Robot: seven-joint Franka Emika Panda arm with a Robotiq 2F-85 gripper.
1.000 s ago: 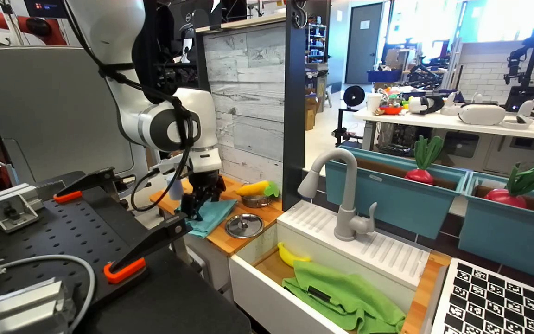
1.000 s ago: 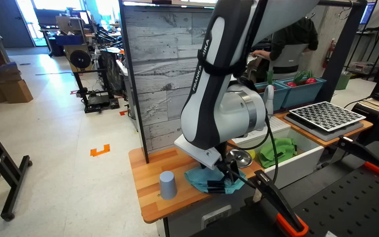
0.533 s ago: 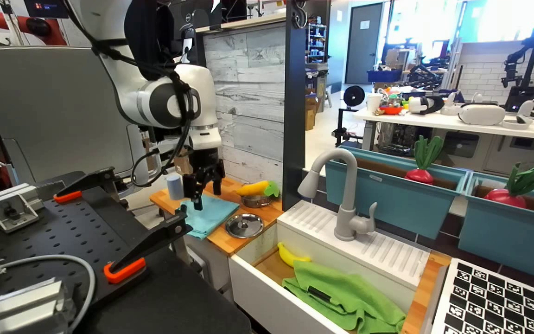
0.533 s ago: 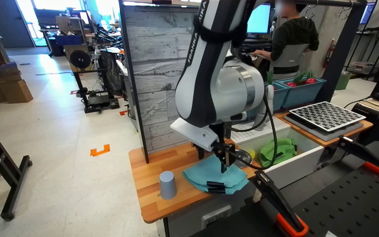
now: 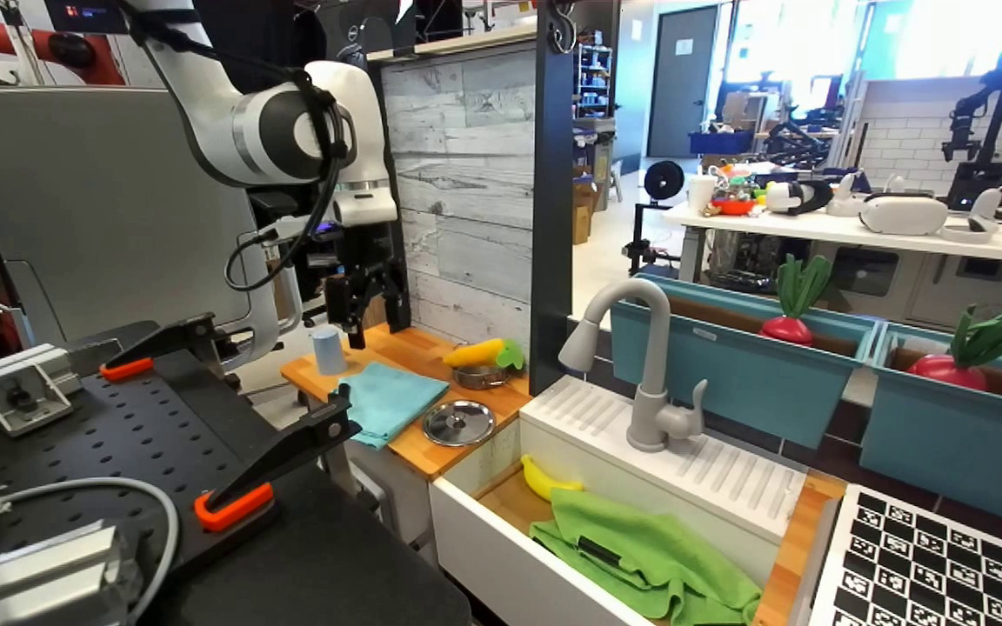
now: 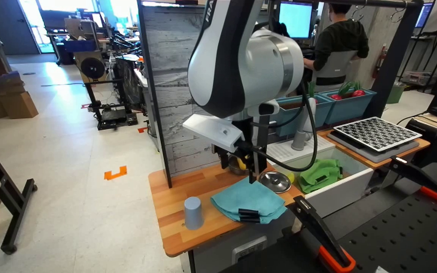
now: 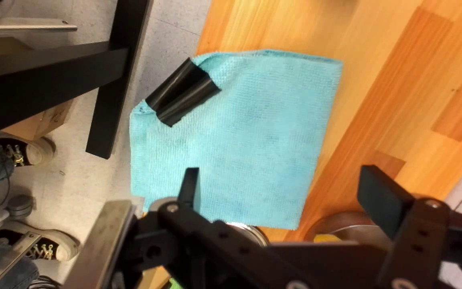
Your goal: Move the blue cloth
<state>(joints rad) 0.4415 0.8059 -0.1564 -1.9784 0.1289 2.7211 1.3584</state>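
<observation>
Two black fingers (image 7: pixel 381 196) of the end effector (image 5: pixel 377 330) stand wide apart, released, above the surface (image 6: pixel 203 185) and clear of the blue cloth (image 7: pixel 251 132) in both exterior views. That cloth lies folded and flat, its side with a pair of black strips (image 7: pixel 191 98) reaching past the surface's edge. Just beside it lies a round metal lid (image 5: pixel 458 423); near that, a yellow toy with a green end (image 5: pixel 475 354) rests on a metal pan (image 5: pixel 479 378). On another side of the cloth, apart from it, a blue-gray cup (image 6: pixel 193 214) stands upside down. Next to the surface is a white sink (image 5: pixel 492 561) holding a yellow banana (image 5: pixel 544 478) and a rumpled green cloth (image 5: pixel 666 556), with a gray faucet (image 5: pixel 656 348) behind them. Farther out are a checkered board (image 6: pixel 378 132) and two blue-green planters (image 5: pixel 727 374) with radishes (image 5: pixel 787 330).
</observation>
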